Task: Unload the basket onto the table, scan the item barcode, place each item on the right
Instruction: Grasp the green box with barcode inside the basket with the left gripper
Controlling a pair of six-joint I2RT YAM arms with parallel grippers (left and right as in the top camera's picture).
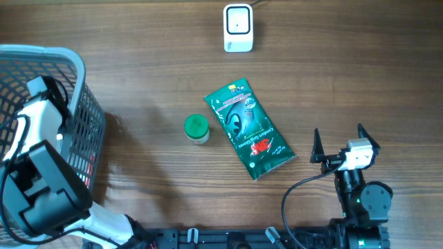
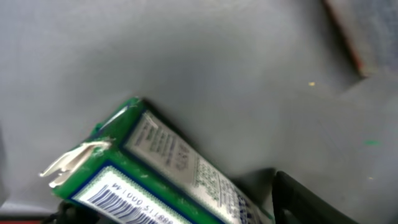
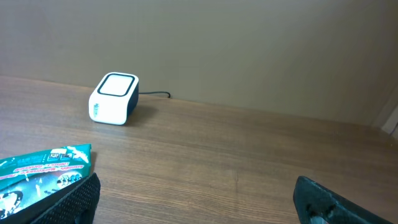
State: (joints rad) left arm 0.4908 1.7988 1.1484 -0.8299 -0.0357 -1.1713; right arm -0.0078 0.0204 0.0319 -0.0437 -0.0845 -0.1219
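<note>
A green box [image 2: 163,163] with a white barcode label [image 2: 118,200] lies tilted on the grey basket floor in the left wrist view. My left gripper [image 2: 180,213] straddles it, a dark finger [image 2: 305,202] just to its right and the other at the lower left corner. Whether they press the box does not show. In the overhead view the left arm [image 1: 38,149] reaches down into the basket [image 1: 48,54] and hides the gripper. The white scanner [image 1: 237,28] stands at the table's far edge. My right gripper [image 1: 339,142] rests open near the front right, nothing between its fingers.
A green pouch [image 1: 250,128] lies mid-table beside a small green-lidded jar [image 1: 196,128]. The pouch's corner [image 3: 46,167] shows left of the right gripper [image 3: 196,200], with the scanner [image 3: 113,99] beyond. A red-edged thing [image 2: 367,34] lies in the basket.
</note>
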